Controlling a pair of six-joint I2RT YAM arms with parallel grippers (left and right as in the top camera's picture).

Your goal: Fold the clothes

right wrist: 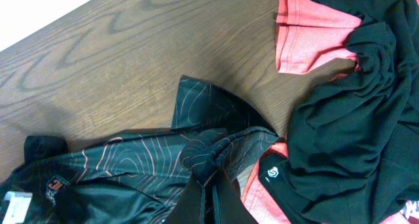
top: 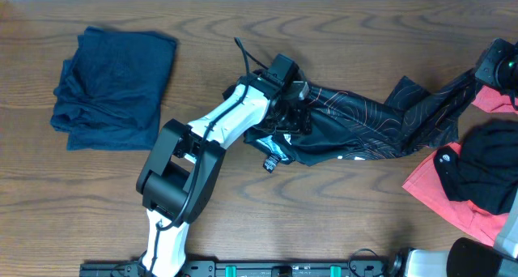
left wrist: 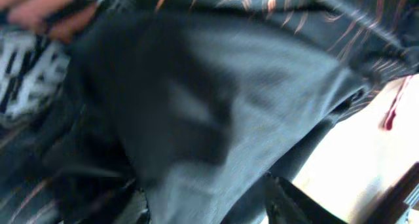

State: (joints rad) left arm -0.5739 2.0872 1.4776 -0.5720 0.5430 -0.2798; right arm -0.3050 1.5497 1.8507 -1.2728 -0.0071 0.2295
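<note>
Where the jersey lay: the black jersey (top: 364, 127) with thin orange contour lines was strung out, long and rumpled, across the middle of the table (top: 243, 18). One end was under the left gripper and the other was drawn up toward the far right corner.
Right gripper: the right gripper (right wrist: 208, 175) had its fingers together, pinching a bunched ridge of the jersey's cloth.
Left gripper: the left gripper (top: 293, 107) was down on the jersey's left end. Its own view was blurred and filled with dark fabric, and its jaws were partly open.
Navy garment: the navy garment (top: 113, 87) sat in a loosely folded pile at the left, well apart from the jersey.
Right-hand heap: the coral-red garment (top: 429, 188) lay spread at the right edge with the plain black garment (top: 486, 168) crumpled on top. The jersey's right end was just beside them.
Step in hand: this looked like spreading the jersey between the two arms before any fold. No crease was made yet.
Next move: it seemed to call for a sure left-hand hold on a hem or shoulder. Both arms would then draw evenly apart and lay the cloth flat, untwisted and clear of the heap.
Progress: early. Only the navy pile looked done.
</note>
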